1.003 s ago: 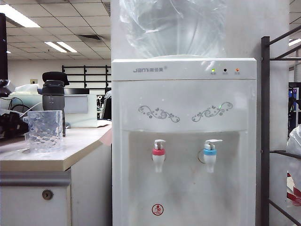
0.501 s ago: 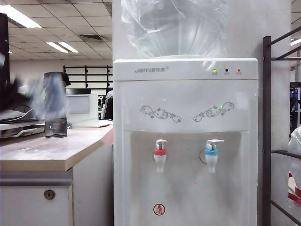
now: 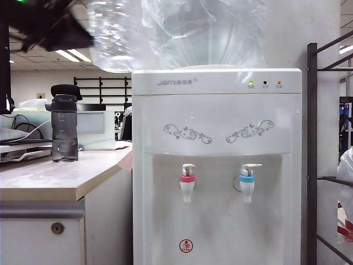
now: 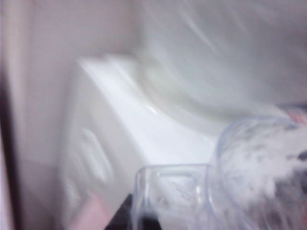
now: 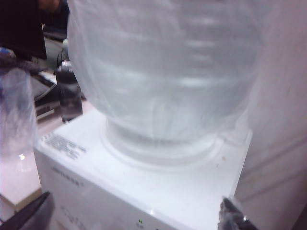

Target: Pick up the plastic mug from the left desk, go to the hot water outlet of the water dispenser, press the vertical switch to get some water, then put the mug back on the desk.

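Observation:
My left gripper [image 3: 87, 37] is a dark blur at the upper left of the exterior view. It is shut on the clear plastic mug [image 3: 113, 41], which hangs high beside the big bottle, above the left desk [image 3: 38, 185]. In the left wrist view the mug [image 4: 261, 177] is close and its thin handle [image 4: 168, 189] sits at the dark fingers [image 4: 125, 218]. The hot water outlet [image 3: 187, 186] with its red collar and vertical switch [image 3: 188, 167] is far below on the water dispenser [image 3: 215, 110]. My right gripper [image 5: 132, 218] stands open over the dispenser's top.
A dark grey bottle [image 3: 64, 122] with a black cap stands on the desk. A blue-collared tap [image 3: 247, 185] is to the right of the red one. A dark metal rack [image 3: 312, 154] stands right of the dispenser. The big clear bottle [image 5: 163, 72] fills the right wrist view.
The mug stood on the desk a second ago. It has been taken by my left gripper and swung up and to the right, to bottle height.

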`<state>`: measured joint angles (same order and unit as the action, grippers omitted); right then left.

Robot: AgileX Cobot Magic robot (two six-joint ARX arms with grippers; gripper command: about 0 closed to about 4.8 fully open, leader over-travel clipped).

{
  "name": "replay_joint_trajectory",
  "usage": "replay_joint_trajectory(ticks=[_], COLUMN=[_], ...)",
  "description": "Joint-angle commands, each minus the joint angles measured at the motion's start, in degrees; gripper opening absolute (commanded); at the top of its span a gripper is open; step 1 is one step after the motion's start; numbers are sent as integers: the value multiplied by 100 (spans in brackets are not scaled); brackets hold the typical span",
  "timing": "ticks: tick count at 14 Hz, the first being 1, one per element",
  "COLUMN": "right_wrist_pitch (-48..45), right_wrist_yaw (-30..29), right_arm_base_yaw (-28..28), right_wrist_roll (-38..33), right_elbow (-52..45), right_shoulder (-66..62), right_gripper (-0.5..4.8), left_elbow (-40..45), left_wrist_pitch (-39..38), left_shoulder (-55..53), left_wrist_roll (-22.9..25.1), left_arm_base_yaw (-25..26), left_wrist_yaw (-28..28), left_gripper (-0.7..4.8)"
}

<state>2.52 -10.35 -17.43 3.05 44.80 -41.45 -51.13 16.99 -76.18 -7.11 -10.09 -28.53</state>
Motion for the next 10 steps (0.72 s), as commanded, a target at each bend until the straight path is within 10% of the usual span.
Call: replay_joint_trajectory(ticks=[1, 10], right_wrist_pitch=[-48, 636], right_wrist_yaw=[-28, -28], right_arm_base_yaw=[-9, -7], right_wrist_roll=[-2, 2], right_elbow=[44, 24], right_shoulder=[227, 376], right_gripper=[479, 479], left_elbow=[638, 2531], left_wrist_pitch=[-424, 463], left_shoulder=[627, 562], left_wrist_roll=[33, -776], left_arm_base_yaw=[-745, -3062], left_wrist_yaw=[649, 2634], left_gripper=[-6, -5])
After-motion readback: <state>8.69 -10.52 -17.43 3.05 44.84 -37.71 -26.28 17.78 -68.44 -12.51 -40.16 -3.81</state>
